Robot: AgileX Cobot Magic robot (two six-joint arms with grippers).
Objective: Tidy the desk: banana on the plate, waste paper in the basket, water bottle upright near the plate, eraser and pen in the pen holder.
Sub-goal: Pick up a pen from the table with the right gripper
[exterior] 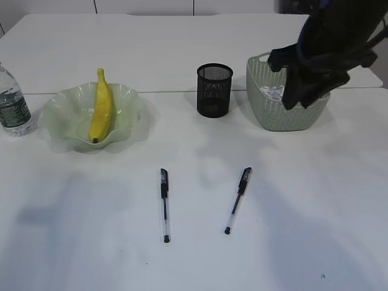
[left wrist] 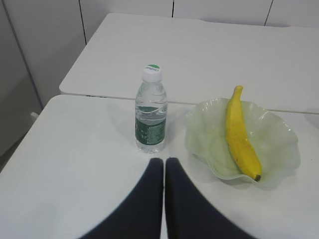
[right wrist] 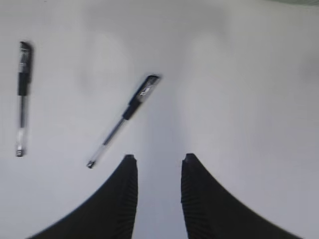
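The banana [exterior: 101, 109] lies in the pale green plate [exterior: 60, 112] on the desk [exterior: 291, 230]. Just left of the plate the water bottle [exterior: 12, 103] stands upright. White waste paper [exterior: 270, 92] shows inside the basket [exterior: 273, 115], behind my right arm [exterior: 321, 54]. Two pens [exterior: 164, 203] [exterior: 238, 199] lie flat in front of the black pen holder [exterior: 214, 91]. My left gripper [left wrist: 164, 160] is shut and empty, held high, well back from the bottle [left wrist: 151, 117]. Above bare desk my right gripper [right wrist: 158, 157] is open and empty, the nearer pen [right wrist: 125, 118] to its left. The eraser is out of view.
A second white table adjoins behind, with a seam running past the plate and basket. The right arm hangs over the basket's right half. White wall panels stand beyond the far table.
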